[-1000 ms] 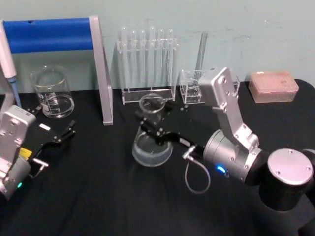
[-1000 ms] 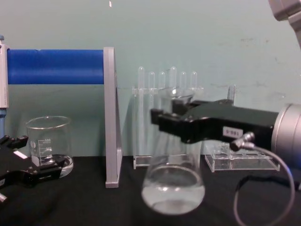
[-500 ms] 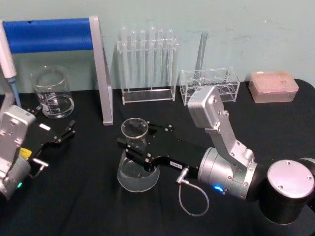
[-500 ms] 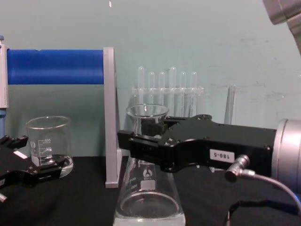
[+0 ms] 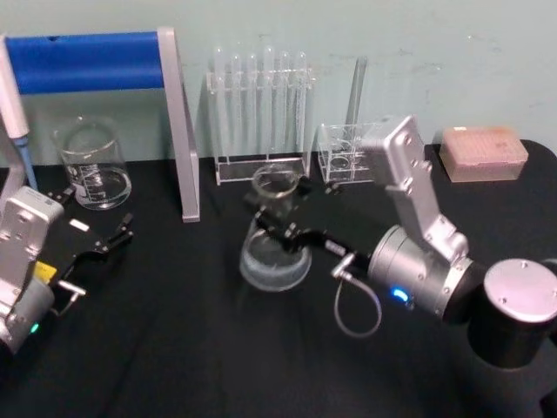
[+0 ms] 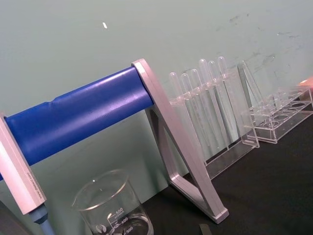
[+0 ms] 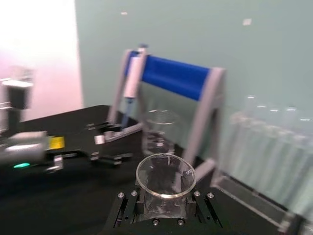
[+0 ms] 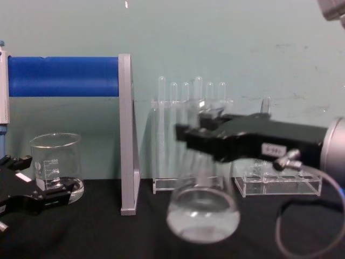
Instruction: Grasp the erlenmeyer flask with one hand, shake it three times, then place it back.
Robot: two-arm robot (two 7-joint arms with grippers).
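The erlenmeyer flask (image 5: 274, 252) is a clear glass cone with a little liquid in its wide base. It hangs tilted near the table's middle, in front of the test tube rack. My right gripper (image 5: 283, 228), black with a white label, is shut on its neck just under the flared rim. From the chest, the flask (image 8: 202, 213) shows blurred below the gripper (image 8: 200, 139), its base seemingly off the cloth. In the right wrist view the flask's rim (image 7: 165, 175) sits between the fingers (image 7: 128, 201). My left gripper (image 5: 96, 252) rests open at the table's left.
A glass beaker (image 5: 91, 165) stands at the back left beside a blue-barred grey stand (image 5: 178, 122). Behind the flask are a test tube rack (image 5: 261, 109), a smaller clear rack (image 5: 344, 157) and a pink tip box (image 5: 483, 152). A pipette (image 5: 17, 113) leans far left.
Half a second ago the flask was nearer me and further left, upright. Now my right gripper has swung it back away from me and rightward, tilted, about where it was a second ago.
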